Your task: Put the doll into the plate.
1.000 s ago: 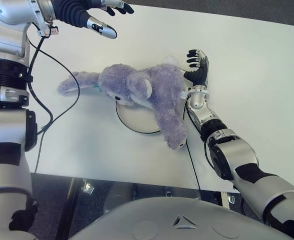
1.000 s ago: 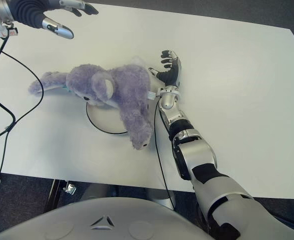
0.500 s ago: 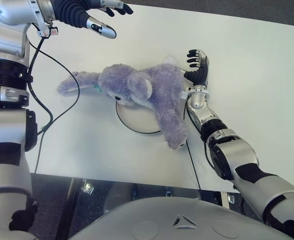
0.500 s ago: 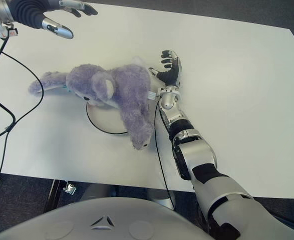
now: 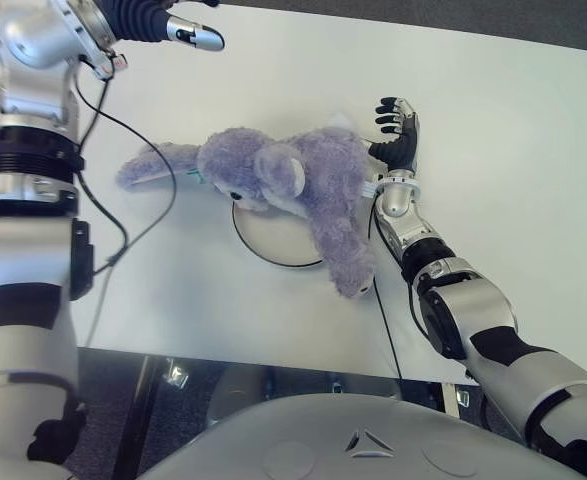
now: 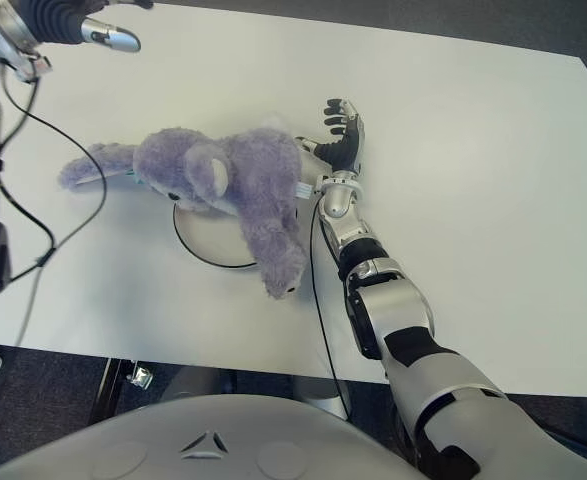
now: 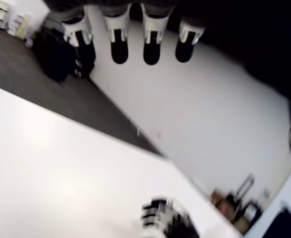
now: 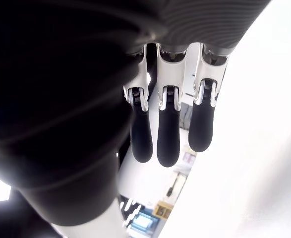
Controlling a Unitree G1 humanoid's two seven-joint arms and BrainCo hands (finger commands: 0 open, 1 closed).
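Note:
A purple-grey plush doll (image 5: pixel 293 180) lies sprawled across a white plate (image 5: pixel 273 240) with a dark rim, one arm stretched to the left and a leg over the plate's front right edge. My right hand (image 5: pixel 395 128) shows just right of the doll, fingers (image 8: pixel 168 134) straight, open and holding nothing. Whether it touches the plush I cannot tell. My left hand (image 5: pixel 173 22) is raised at the far left of the table, well away from the doll, fingers (image 7: pixel 119 44) extended and open.
A white table (image 5: pixel 513 150) carries everything; its front edge runs below the plate. Black cables (image 5: pixel 123 130) hang from my left arm over the table's left part. Another cable (image 5: pixel 381 300) trails along my right forearm.
My left arm has swung up and away toward the far left corner, its hand now partly out of the eye views. Doll, plate and right hand have not moved.

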